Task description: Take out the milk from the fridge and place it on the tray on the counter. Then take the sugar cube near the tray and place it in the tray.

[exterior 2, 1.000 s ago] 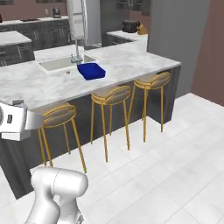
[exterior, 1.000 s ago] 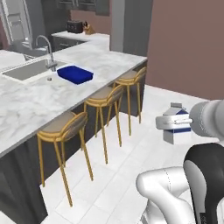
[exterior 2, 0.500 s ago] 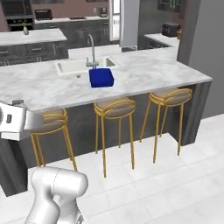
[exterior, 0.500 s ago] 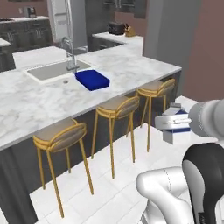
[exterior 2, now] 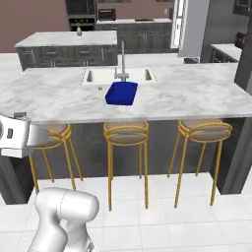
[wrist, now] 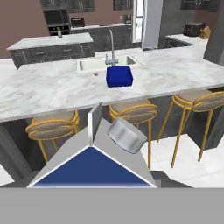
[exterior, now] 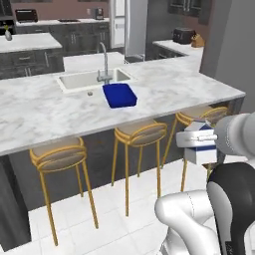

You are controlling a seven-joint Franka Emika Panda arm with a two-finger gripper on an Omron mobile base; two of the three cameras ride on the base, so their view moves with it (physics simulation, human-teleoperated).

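Observation:
My gripper [exterior: 195,141] is shut on the milk [exterior: 201,155], a white carton with a dark blue band, held low in front of the bar stools, short of the counter. In the hand view the carton's gable top [wrist: 92,162] and round cap sit right under the camera. The deep-blue tray [exterior: 119,94] lies on the marble counter [exterior: 45,112] just in front of the sink; it also shows as the tray [exterior 2: 121,93] and the tray [wrist: 119,76]. A tiny tan sugar cube [exterior: 90,92] sits left of the tray. The tall light-grey fridge [exterior 2: 191,27] stands far behind the counter.
Three gold-legged bar stools [exterior: 140,133] line the counter's near side, between me and the tray. A white sink [exterior: 92,79] with a steel faucet [exterior: 104,62] lies behind the tray. A second marble counter [exterior 2: 64,39] over dark cabinets stands further back.
The whole picture has swung, so the base has moved and the counter now lies square ahead. The milk stays in the gripper at the same spot beside the arm.

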